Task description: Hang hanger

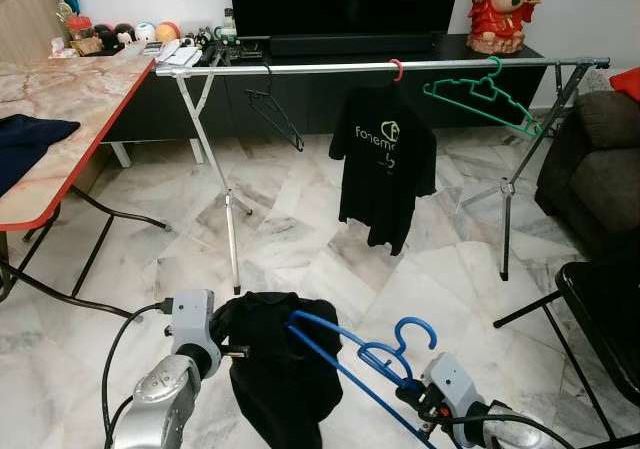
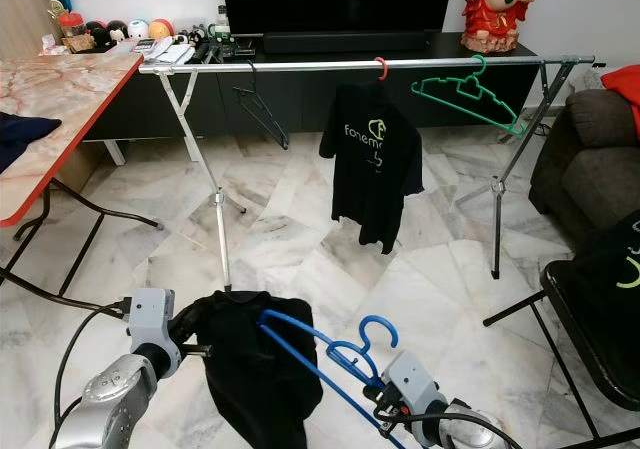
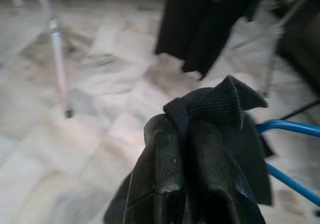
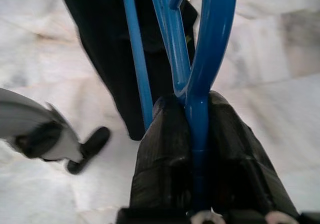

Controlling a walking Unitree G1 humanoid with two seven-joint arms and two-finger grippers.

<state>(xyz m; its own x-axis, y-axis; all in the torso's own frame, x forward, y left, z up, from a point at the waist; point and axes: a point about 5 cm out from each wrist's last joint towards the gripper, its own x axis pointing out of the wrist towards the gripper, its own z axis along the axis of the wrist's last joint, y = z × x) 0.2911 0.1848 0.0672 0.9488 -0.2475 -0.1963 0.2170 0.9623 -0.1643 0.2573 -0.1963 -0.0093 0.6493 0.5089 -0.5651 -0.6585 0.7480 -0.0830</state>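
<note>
Blue hanger (image 4: pixel 197 84) clamped in right gripper (image 4: pixel 197 149), black shirt (image 3: pixel 220 109) pinched by left gripper (image 3: pixel 187 154)

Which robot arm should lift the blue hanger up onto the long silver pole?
Right, probably. The right gripper is shut on the blue hanger just below its hook, so it can raise the hook to the rail. The left gripper only pinches the black shirt.

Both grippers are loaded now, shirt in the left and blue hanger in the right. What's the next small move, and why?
Probably ease the blue hanger further into the black shirt. The right gripper is shut on the hanger's neck, the left gripper pinches the shirt's fabric, and only one hanger arm seems to reach into the garment, so it isn't ready for the rail.
</note>
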